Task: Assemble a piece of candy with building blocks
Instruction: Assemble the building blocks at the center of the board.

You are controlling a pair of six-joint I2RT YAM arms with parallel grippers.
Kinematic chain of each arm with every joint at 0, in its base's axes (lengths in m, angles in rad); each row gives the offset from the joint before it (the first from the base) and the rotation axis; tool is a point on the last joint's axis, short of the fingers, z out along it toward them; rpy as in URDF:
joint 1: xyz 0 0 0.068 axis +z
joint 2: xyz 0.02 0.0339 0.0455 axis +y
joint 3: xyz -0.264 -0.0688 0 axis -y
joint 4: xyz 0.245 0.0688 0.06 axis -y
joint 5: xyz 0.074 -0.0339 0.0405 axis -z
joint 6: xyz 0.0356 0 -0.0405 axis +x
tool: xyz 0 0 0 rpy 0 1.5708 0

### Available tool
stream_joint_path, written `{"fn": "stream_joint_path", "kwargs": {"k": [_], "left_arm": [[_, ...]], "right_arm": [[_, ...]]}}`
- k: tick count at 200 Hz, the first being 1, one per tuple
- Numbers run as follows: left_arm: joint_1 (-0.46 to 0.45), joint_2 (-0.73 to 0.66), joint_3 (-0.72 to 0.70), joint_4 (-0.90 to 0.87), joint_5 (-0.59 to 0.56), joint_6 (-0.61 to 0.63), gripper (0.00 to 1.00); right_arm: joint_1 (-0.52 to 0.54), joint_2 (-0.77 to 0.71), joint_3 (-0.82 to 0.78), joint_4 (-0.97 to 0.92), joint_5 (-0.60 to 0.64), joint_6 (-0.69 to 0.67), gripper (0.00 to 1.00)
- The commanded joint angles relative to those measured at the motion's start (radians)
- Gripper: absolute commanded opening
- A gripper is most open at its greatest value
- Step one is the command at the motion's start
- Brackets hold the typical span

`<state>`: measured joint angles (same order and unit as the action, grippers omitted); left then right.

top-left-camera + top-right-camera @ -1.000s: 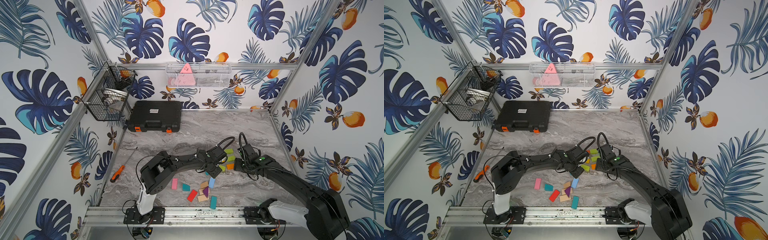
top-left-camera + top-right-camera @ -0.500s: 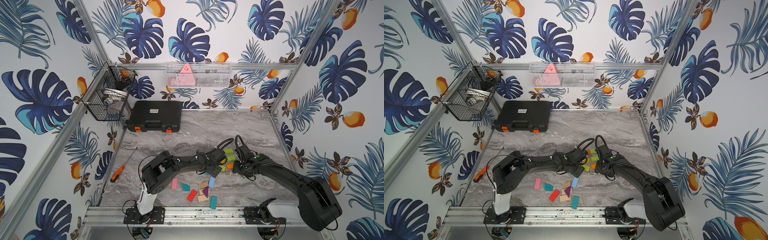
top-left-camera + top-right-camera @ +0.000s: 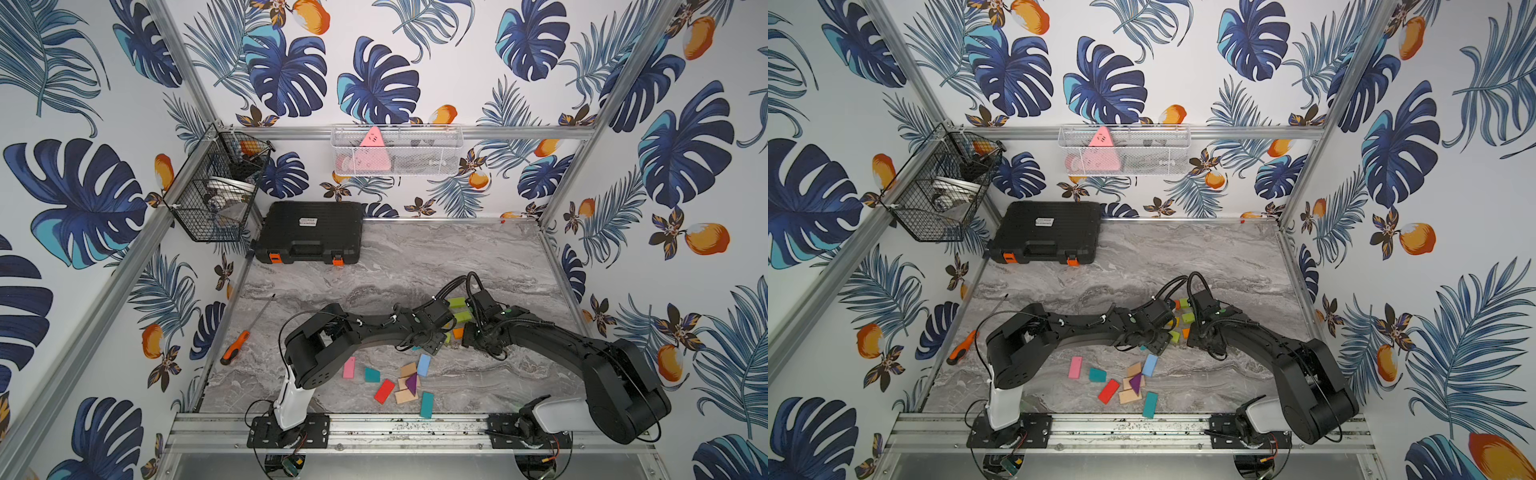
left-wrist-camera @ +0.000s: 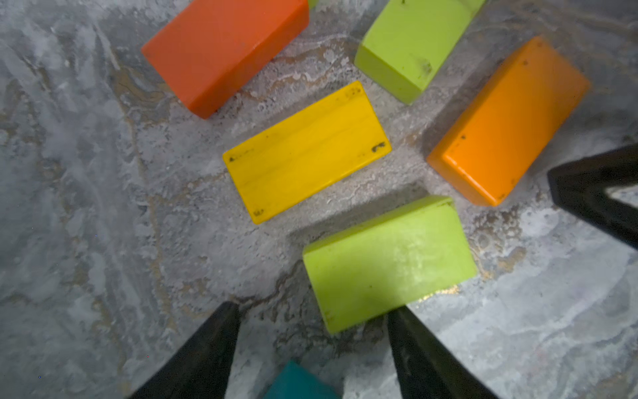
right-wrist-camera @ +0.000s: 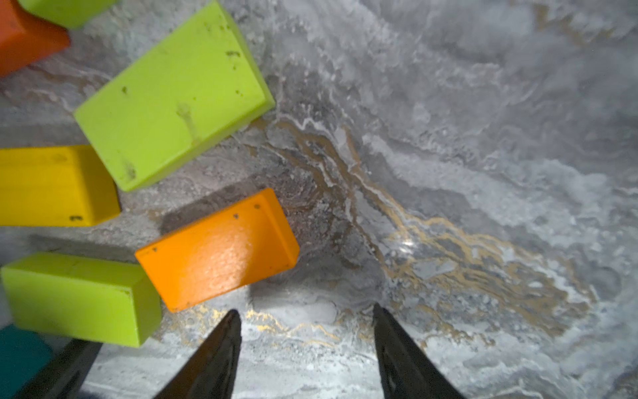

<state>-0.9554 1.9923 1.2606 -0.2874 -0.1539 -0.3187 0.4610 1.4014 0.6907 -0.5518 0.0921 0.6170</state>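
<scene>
The left pincer (image 4: 312,308) stands apart, one finger at the edge of a green block (image 4: 390,262), clamping nothing; the right pincer (image 5: 306,309) is likewise apart over the table (image 5: 483,172), an orange block (image 5: 217,248) just beside it; a yellow block (image 4: 307,152) lies flat among these; other blocks (image 3: 399,382) lie scattered near the table's front edge.

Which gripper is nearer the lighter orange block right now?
Right. The right gripper is open just beside the lighter orange block, one fingertip nearly at its edge. The left gripper is farther off, with a green block lying between.
</scene>
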Motion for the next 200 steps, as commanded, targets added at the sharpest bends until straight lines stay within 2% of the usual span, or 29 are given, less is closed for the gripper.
{"fn": "stream_joint_path", "kwargs": {"k": [1,73,80,140,200], "left_arm": [[-0.005,0.021,-0.002,-0.046,-0.006,-0.042,0.76],[-0.005,0.029,-0.015,-0.035,-0.059,-0.101,0.75],[-0.005,0.031,-0.016,-0.032,-0.062,-0.11,0.75],[-0.005,0.033,-0.017,-0.017,-0.085,-0.145,0.75],[-0.005,0.04,-0.018,0.002,-0.097,-0.177,0.74]], "right_arm": [[-0.001,0.01,0.004,0.019,0.003,-0.001,0.64],[0.0,0.037,-0.001,0.053,0.02,-0.012,0.65],[-0.032,0.042,0.0,0.055,0.018,-0.015,0.65],[-0.075,0.095,0.017,0.11,-0.083,-0.082,0.62],[-0.08,0.113,0.04,0.099,-0.084,-0.088,0.63]]}}
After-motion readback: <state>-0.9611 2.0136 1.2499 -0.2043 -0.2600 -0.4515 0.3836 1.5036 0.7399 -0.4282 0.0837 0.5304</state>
